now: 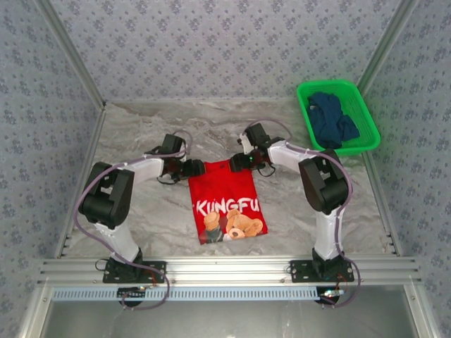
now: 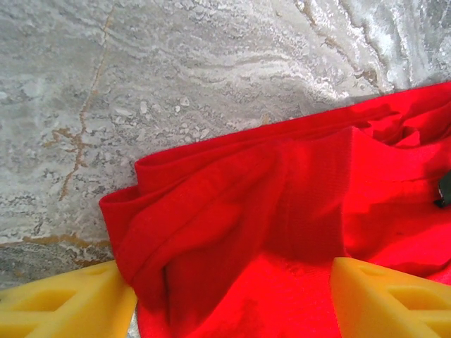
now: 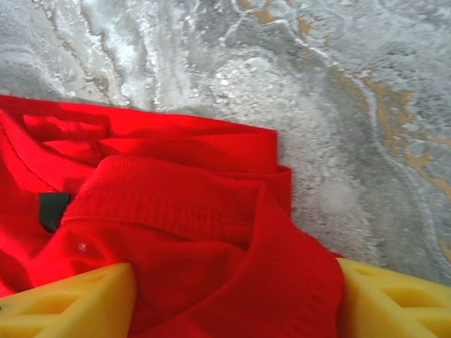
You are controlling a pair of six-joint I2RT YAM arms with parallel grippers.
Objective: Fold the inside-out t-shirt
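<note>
The t-shirt [image 1: 225, 204] lies as a narrow red rectangle on the marble table, its cartoon print and white lettering facing up at the near end. My left gripper [image 1: 192, 168] is at its far left corner and my right gripper [image 1: 239, 163] at its far right corner. In the left wrist view, the left gripper [image 2: 232, 303] is open, its yellow fingers [image 2: 63, 303] wide apart astride bunched red cloth [image 2: 246, 211]. The right gripper [image 3: 236, 303] is also open, with the ribbed collar [image 3: 282, 267] filling the gap between its fingers [image 3: 394, 296]. A black label [image 3: 53, 209] shows inside the neck.
A green basket [image 1: 303, 88] stands at the back right with a dark navy garment [image 1: 332, 120] in it. Patterned walls close in the table on three sides. Bare marble [image 1: 148, 211] lies on both sides of the shirt and behind it.
</note>
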